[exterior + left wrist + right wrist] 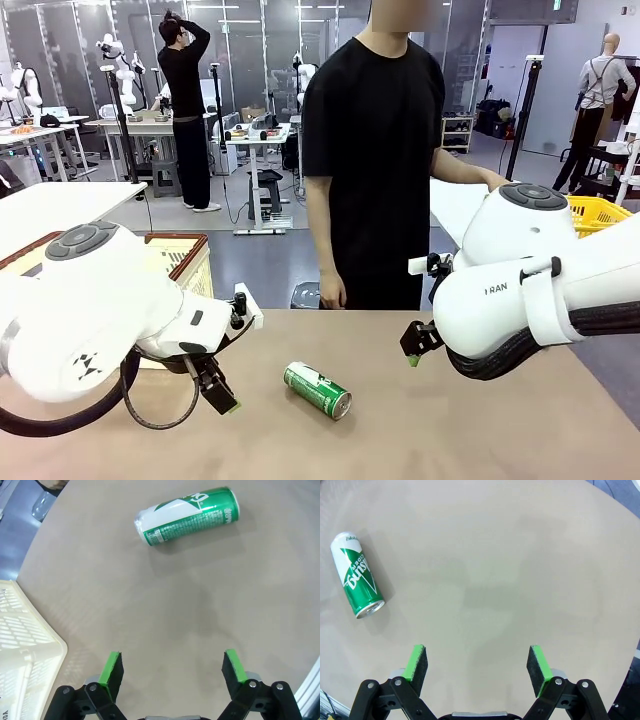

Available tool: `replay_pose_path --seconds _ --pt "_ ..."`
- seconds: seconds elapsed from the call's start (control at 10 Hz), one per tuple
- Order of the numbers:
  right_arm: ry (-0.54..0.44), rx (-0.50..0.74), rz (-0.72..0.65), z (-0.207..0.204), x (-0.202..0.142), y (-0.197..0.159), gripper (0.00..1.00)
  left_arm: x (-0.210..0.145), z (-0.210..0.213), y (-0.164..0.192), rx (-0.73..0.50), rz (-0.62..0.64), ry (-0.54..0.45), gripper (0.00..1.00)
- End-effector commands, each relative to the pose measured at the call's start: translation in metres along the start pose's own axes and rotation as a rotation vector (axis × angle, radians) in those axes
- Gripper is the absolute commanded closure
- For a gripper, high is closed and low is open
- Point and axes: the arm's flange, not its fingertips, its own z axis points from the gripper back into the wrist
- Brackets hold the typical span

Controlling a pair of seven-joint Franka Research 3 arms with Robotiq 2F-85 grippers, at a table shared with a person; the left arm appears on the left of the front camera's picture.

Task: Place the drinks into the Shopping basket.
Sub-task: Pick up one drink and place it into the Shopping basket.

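As far as these views allow a judgement, the task is at an early stage, with at least one drink left to move. The broad tan tabletop bears that drink out in the open. The large cream-white slotted plastic Shopping basket, with its dark brown rim, stands at the table's left side, behind the left arm. Its inside is hidden, so I cannot tell whether anything already lies in it.

The left gripper hangs low over the table, near the basket's corner. Its jaws are spread wide, the green pads well apart, with bare table between them, and it holds and touches nothing. The right gripper hovers over the table's right half, also spread wide and empty.

The slim green metal drink can with white lettering lies on its side between the two grippers, nearer the left one and touching neither. It has yet to be grasped, carried across and set into the basket.
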Motion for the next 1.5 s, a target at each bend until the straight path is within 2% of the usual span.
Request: replay_pose_path --seconds 0.0,0.3,0.6,0.9,1.2,1.4 --pt "0.000 -0.001 0.002 0.000 0.000 -0.001 0.00 0.000 0.000 0.000 0.000 0.000 0.000 0.00" --pt "0.000 -0.001 0.002 0.000 0.000 -0.001 0.00 0.046 -0.028 0.030 -0.043 -0.444 -0.022 0.00" --pt "0.000 -0.001 0.002 0.000 0.000 -0.001 0.00 0.095 -0.030 0.029 -0.097 -0.718 -0.022 0.00" --pt "0.000 -0.001 0.002 0.000 0.000 -0.001 0.00 0.143 -0.024 0.018 -0.256 -1.012 0.067 0.00" --pt "0.000 -0.001 0.002 0.000 0.000 -0.001 0.00 0.172 -0.042 0.010 -0.304 -1.169 0.090 0.00" --pt "0.000 -0.001 0.002 0.000 0.000 -0.001 0.00 0.180 -0.048 0.006 -0.298 -1.199 0.064 0.00"
